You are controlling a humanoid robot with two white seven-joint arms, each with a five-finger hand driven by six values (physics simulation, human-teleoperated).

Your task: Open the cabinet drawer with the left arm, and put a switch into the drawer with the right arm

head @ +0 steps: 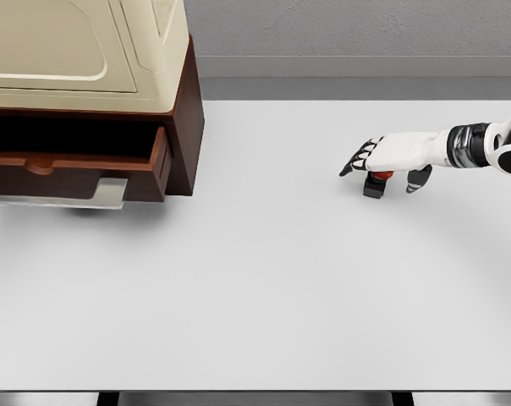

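Note:
The switch [376, 185], a small black block with a red button on top, stands on the white table [255, 288] at the right. My right hand [381, 173] reaches in from the right edge and hovers just over it. Its fingers [355, 161] point down to the left of the switch, its thumb [418, 178] hangs to the right, and they are spread without closing on the switch. At the upper left, the brown wooden cabinet [188, 127] has its drawer [86, 162] pulled out, dark inside. No left arm shows.
A cream-coloured appliance [86, 46] sits on top of the cabinet. A pale flat part [61, 196] juts out beneath the drawer front. Bare table stretches between the cabinet and the switch. A grey wall runs along the back.

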